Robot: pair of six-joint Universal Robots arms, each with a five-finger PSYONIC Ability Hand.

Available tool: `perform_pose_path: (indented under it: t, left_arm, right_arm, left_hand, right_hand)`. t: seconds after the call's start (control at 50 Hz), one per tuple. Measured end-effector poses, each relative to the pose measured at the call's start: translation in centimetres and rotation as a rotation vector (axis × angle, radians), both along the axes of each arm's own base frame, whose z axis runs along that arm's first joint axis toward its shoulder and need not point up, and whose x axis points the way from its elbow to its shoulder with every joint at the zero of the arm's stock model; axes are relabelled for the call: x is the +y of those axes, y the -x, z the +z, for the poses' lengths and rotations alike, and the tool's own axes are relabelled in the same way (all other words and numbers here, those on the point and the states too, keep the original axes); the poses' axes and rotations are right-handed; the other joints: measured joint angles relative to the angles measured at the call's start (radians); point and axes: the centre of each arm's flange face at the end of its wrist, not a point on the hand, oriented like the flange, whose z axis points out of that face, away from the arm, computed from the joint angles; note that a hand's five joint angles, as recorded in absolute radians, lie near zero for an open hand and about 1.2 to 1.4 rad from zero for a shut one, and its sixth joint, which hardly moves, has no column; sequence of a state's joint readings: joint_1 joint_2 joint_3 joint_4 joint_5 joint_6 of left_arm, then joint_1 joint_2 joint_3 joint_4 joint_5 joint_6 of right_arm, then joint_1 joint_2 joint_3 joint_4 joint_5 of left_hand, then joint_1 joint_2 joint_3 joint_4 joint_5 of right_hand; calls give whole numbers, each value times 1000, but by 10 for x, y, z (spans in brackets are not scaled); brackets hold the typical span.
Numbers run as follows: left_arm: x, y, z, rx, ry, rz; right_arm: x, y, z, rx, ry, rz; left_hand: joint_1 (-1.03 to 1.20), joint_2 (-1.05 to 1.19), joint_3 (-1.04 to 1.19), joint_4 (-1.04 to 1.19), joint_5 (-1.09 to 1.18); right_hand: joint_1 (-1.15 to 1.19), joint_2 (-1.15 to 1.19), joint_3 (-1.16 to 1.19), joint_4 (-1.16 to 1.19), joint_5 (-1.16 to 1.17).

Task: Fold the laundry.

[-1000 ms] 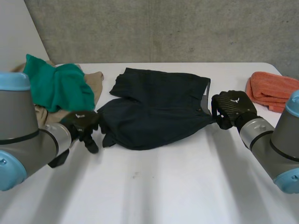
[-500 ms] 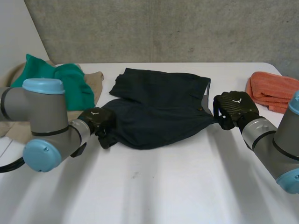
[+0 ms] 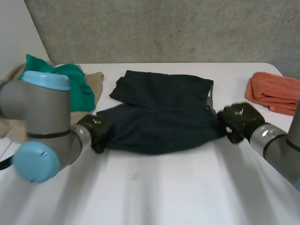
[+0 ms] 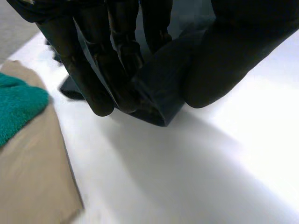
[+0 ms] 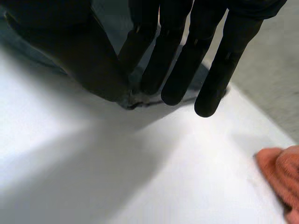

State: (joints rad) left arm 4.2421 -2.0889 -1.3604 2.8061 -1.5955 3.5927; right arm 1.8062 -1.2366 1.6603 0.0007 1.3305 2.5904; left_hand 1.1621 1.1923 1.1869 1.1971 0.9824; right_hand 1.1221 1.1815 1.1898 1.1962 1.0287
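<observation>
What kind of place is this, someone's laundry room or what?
Probably a lab or test room rather than a home: a bare concrete wall, a plain white table, and clothes laid out on it, dark shorts between a green cloth and an orange towel.

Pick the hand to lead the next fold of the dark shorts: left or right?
Left, probably. The left hand pinches a thick fold of the dark shorts between fingers and thumb at the leg end. The right hand pinches just a thin edge at the waistband corner, so its hold looks weaker.
</observation>
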Motion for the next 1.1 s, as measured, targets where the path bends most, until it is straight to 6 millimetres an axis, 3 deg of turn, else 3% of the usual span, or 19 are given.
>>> perform_pose_path:
  t: [0.16,0.22,0.3,0.36,0.42,0.46,0.5,0.58,0.64,0.74,0.92,1.0,1.02,1.04,1.06,1.08,1.1]
  left_arm:
    - [86,-34,18,-254,-99,-238]
    - [108,-39,22,-288,-119,-314]
    - [122,-37,28,-291,-126,-383]
    - [115,-32,33,-278,-103,-387]
    - [94,-27,38,-261,-52,-351]
    - [76,-23,43,-245,-8,-312]
    - [51,-19,50,-217,50,-253]
    - [16,-14,60,-155,120,-161]
    - [-4,-12,65,-106,146,-102]
    - [-29,-8,65,-36,146,-28]
    - [-41,-6,58,-4,122,17]
    - [-40,-7,58,0,119,20]
    - [-39,-7,59,2,117,20]
    - [-39,-7,59,2,117,20]
    - [-37,-7,59,5,113,18]
    - [-35,-7,60,6,110,17]
    - [-34,-7,60,6,108,16]
  right_arm:
    - [66,19,3,347,-258,235]
    - [84,22,6,400,-315,310]
    - [93,24,8,415,-335,354]
    - [88,22,10,389,-313,337]
    - [75,19,13,330,-270,282]
    - [64,16,17,265,-233,227]
    - [51,12,22,163,-188,154]
    - [40,7,28,12,-143,71]
    - [39,6,29,-75,-130,34]
    - [48,4,18,-140,-155,19]
    - [61,-8,-21,-120,-212,45]
    - [56,-12,-36,-107,-192,20]
    - [53,-13,-40,-104,-182,7]
    - [53,-13,-40,-104,-182,7]
    - [49,-14,-45,-98,-164,-17]
    - [47,-14,-47,-94,-153,-35]
    - [46,-14,-47,-92,-149,-41]
  left_hand:
    - [0,0,0,0,0]
    - [0,0,0,0,1]
    - [0,0,0,0,0]
    - [0,0,0,1,0]
    - [0,0,0,1,0]
    - [0,1,0,1,0]
    - [0,1,0,1,0]
    - [0,1,1,1,0]
    - [0,1,1,1,0]
    - [0,1,1,1,0]
    - [0,1,1,1,0]
    - [0,1,1,1,0]
    - [0,1,1,1,0]
    - [0,1,1,1,0]
    - [0,1,1,1,0]
    - [0,1,1,1,0]
    - [0,1,1,1,0]
  right_hand:
    - [23,0,0,0,0]
    - [23,0,0,0,0]
    - [23,0,0,0,0]
    - [23,0,0,0,0]
    - [17,-14,-15,-15,-17]
    - [-131,-190,-192,-193,-203]
    - [-438,-503,-499,-492,-509]
    - [-716,-778,-776,-784,-808]
    - [-757,-814,-828,-838,-866]
    - [-757,-814,-828,-838,-867]
    - [-752,-811,-815,-826,-823]
    - [-487,-545,-554,-564,-562]
    - [-321,-377,-393,-423,-423]
    - [-321,-377,-393,-423,-423]
    - [-222,-271,-309,-322,-321]
    - [-39,-28,-49,-54,-67]
    - [-37,-12,-31,-35,-53]
